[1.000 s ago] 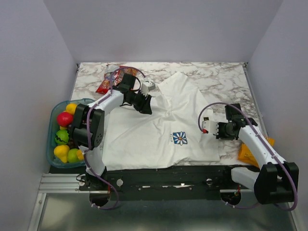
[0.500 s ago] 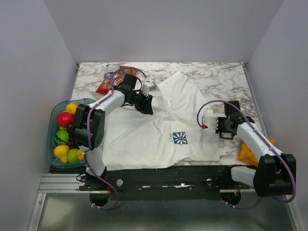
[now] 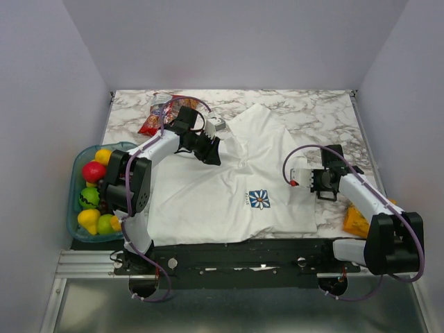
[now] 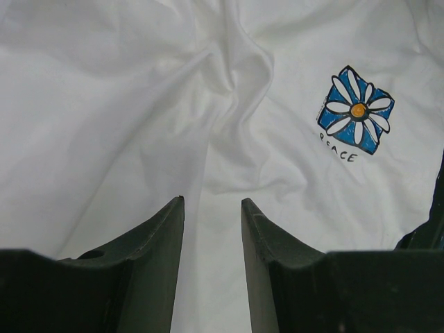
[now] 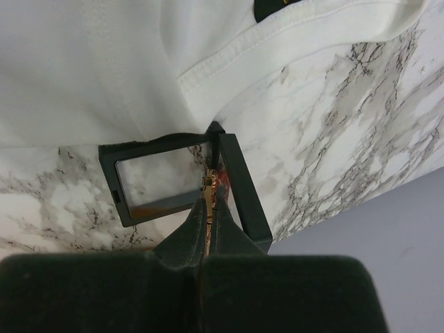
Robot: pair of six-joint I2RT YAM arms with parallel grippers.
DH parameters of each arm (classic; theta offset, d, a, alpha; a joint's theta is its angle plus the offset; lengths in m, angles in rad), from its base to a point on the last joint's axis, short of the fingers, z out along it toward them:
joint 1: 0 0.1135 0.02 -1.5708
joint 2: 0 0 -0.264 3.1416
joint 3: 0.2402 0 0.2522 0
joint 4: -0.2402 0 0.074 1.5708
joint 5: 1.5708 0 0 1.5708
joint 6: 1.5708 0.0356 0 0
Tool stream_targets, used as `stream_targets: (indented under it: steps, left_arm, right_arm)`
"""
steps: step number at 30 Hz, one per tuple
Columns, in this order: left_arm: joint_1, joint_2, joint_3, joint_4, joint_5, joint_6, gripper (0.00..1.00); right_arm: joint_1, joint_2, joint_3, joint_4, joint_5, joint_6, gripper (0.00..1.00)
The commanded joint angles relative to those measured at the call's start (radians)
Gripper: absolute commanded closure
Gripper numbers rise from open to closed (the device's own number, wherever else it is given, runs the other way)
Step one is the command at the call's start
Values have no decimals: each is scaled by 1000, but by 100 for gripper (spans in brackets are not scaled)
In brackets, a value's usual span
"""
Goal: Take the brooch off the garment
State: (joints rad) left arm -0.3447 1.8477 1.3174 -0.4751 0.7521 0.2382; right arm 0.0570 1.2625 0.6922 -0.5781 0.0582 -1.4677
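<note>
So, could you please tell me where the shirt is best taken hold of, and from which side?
I would pinch the raised fold in the shirt, near the daisy print. Bring the left gripper down from above, a finger either side of the ridge: it stands proud, while the cloth around it lies flatter.

In view are one white short-sleeved T-shirt (image 3: 208,194) with one blue-and-white daisy print (image 3: 259,200), one tiny orange-red brooch (image 5: 211,182), one black frame (image 5: 244,194), one red snack packet (image 3: 148,125), one orange packet (image 3: 355,223), one blue plastic basket (image 3: 72,201) and at least five coloured fruits (image 3: 93,171).
</note>
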Motion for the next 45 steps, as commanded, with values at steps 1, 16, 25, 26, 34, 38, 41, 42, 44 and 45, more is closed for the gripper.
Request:
stream_targets:
  steps: [1,16,25,26,34,38,41,42,44,45]
  left_arm:
    - [-7,-31,13,-2,6,4,54]
    - [-7,-8,28,1,13,-5,54]
    - [-8,18,59,4,23,-14,54]
    - [-8,22,60,3,23,-14,54]
    - [-8,30,66,6,27,-14,54]
    - [-8,36,85,-3,27,-13,54]
    - [-8,41,123,-32,9,-8,51]
    - [-7,39,141,-36,-2,-2,48]
    - [-7,35,166,-66,-22,15,17]
    - [-7,31,196,-82,-26,24,4]
  right_arm:
    - [-5,3,-25,15,25,-14,100]
    - [-3,-8,12,-106,-11,58,72]
    - [-5,15,53,-150,-26,95,70]
    - [-5,20,61,-157,-29,101,70]
    - [-3,54,182,-309,-173,167,66]
    - [-3,101,411,-472,-421,253,60]
    - [-2,179,542,-494,-569,406,51]
    - [-2,207,631,-493,-619,496,49]
    - [-2,274,728,-470,-658,584,37]
    - [0,288,800,-450,-681,668,25]
